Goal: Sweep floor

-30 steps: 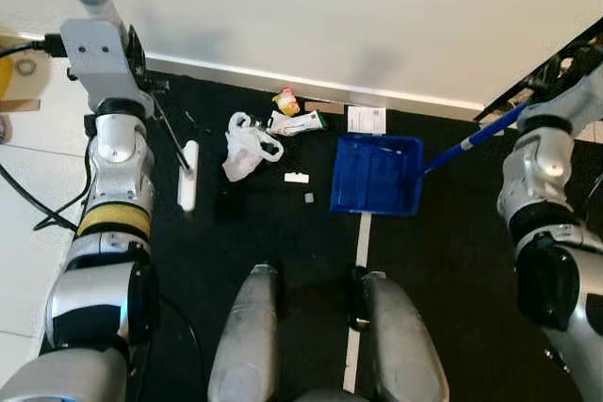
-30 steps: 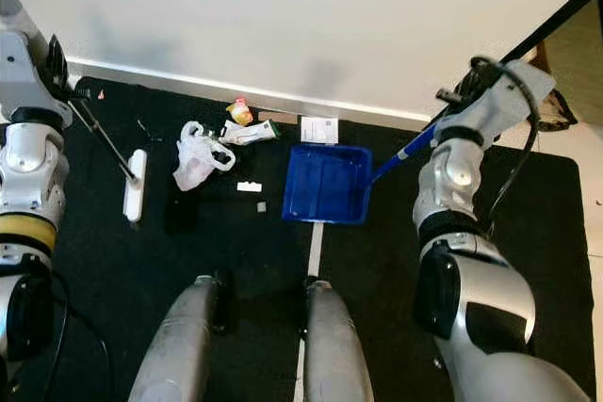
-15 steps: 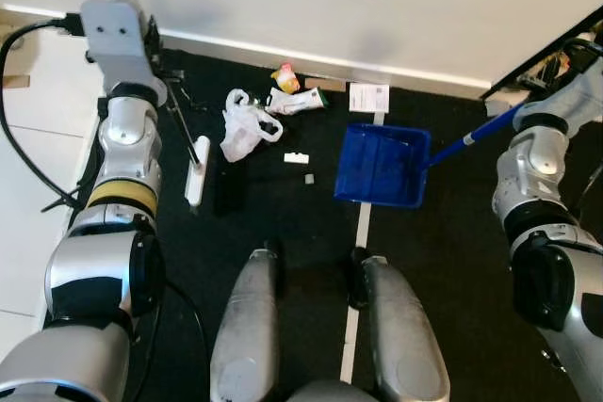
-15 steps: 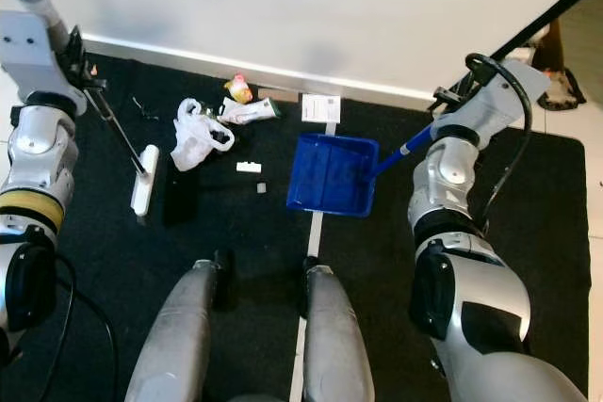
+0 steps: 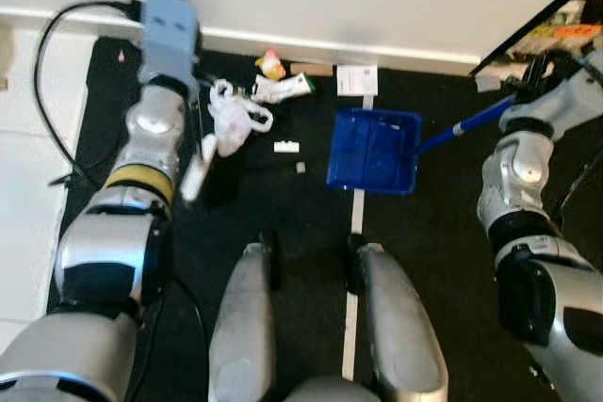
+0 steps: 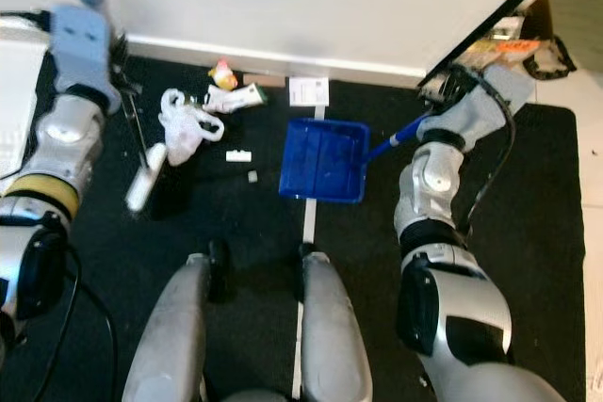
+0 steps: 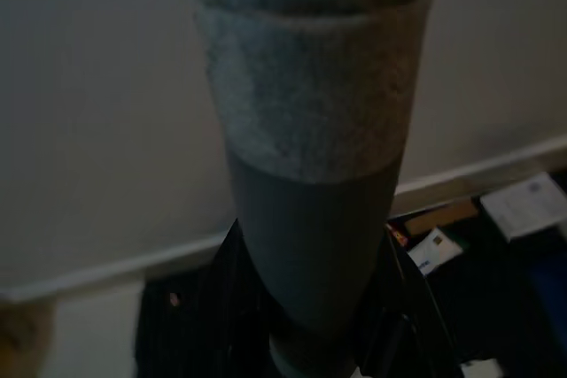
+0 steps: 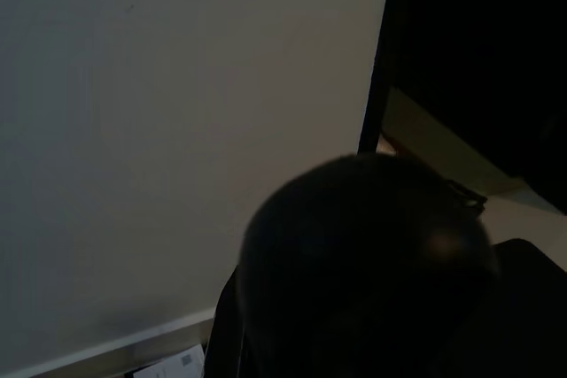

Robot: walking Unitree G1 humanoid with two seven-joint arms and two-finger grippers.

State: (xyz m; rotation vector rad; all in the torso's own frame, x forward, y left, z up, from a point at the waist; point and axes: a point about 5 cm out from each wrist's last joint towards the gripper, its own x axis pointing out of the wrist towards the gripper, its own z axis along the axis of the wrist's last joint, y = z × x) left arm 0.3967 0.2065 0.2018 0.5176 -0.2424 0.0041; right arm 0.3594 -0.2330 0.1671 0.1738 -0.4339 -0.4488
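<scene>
Neither tool's fingers can be made out: the left wrist view is taken up by a thick grey pole (image 7: 310,157), felt-like at its upper band and smooth below, and the right wrist view by a dark rounded knob (image 8: 363,263) against the pale wall, so I cannot tell whether either is clenched or released. From the head, the left arm (image 5: 155,138) reaches forward at the left over the broom (image 6: 143,174), whose thin dark shaft slants down to a blurred white flat head resting on the black mat (image 6: 528,233). The right arm (image 6: 435,176) sits at the right by the blue handle of the dustpan (image 6: 322,159), a blue rectangular plastic tray lying flat on the mat just ahead of the robot's grey legs. The litter lies near the white skirting board: a crumpled white plastic bag (image 6: 184,120), a white tube-like packet (image 6: 236,96), a small yellow-and-red item (image 6: 223,74), a paper slip (image 6: 309,90), and two small white scraps (image 6: 237,154) between bag and dustpan. A white strip runs along the mat between the legs. Pale tiles border the mat at the left.
</scene>
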